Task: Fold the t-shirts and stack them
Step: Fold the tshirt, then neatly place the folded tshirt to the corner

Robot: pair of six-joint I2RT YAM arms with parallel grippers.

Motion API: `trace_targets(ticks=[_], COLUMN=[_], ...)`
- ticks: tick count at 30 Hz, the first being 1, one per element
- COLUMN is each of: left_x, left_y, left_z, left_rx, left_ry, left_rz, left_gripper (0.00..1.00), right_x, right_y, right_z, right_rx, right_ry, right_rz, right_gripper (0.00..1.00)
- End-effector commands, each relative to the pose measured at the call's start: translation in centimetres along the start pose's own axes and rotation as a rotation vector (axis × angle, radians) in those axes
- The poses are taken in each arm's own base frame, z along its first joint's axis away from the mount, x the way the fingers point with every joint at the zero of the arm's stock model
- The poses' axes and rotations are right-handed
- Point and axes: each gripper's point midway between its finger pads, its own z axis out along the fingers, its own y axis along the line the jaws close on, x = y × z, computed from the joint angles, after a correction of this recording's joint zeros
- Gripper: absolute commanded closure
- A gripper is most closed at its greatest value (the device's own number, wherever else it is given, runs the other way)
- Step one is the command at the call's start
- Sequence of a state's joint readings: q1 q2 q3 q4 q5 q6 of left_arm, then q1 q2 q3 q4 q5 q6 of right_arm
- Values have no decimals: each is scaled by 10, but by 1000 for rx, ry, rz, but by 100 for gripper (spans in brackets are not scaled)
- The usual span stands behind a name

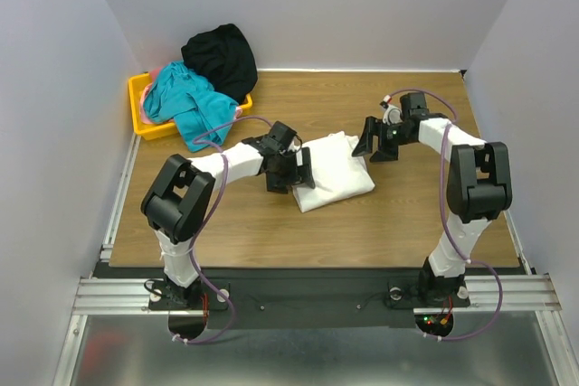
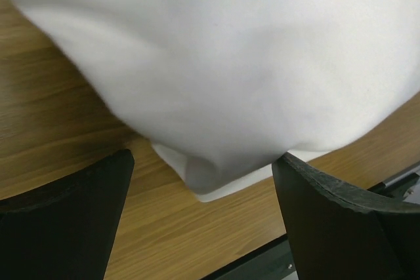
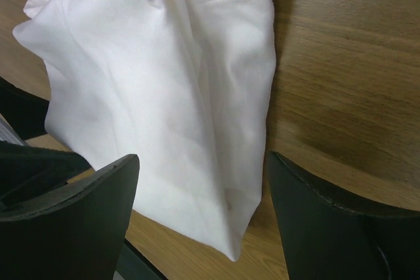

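The folded white t-shirt (image 1: 336,175) lies between the claws: left gripper (image 1: 300,169) spread at its left edge, right gripper (image 1: 377,148) spread just beyond its far right corner.

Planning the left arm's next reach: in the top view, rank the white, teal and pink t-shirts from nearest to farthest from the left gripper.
1. white t-shirt, table centre, at the left gripper.
2. teal t-shirt, spilling from the yellow bin, back left.
3. pink t-shirt, behind the teal one.
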State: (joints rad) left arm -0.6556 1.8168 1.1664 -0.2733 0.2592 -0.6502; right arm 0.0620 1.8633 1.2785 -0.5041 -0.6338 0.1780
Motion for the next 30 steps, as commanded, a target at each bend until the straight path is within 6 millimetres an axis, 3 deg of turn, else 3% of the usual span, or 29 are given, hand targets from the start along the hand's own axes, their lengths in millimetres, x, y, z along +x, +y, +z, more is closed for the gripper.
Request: trace_targets(ticks=[1,8,19,22,30], left_x=[-11,-29,-27,-29,-35], left_y=[12,6,23,23,19], left_z=[-18,-30,-9,-3,5], left_rx=[-44,-23,-63,-66,-62], left_ry=[-46,-109,-80,-72,-63], left_rz=[21,0,6,18,32], left_gripper=[2,1,6,16,21], right_x=[-8,5,21,24,35], right_y=[0,-8,-13,-9,12], right_z=[4,8,22,25,42], right_rx=[-43,-28,-70,-77,-102], right_ry=[-29,-12,29,35,72], right_rz=[-43,-26,36,31,-7], right_gripper=[16,16,16,16,15])
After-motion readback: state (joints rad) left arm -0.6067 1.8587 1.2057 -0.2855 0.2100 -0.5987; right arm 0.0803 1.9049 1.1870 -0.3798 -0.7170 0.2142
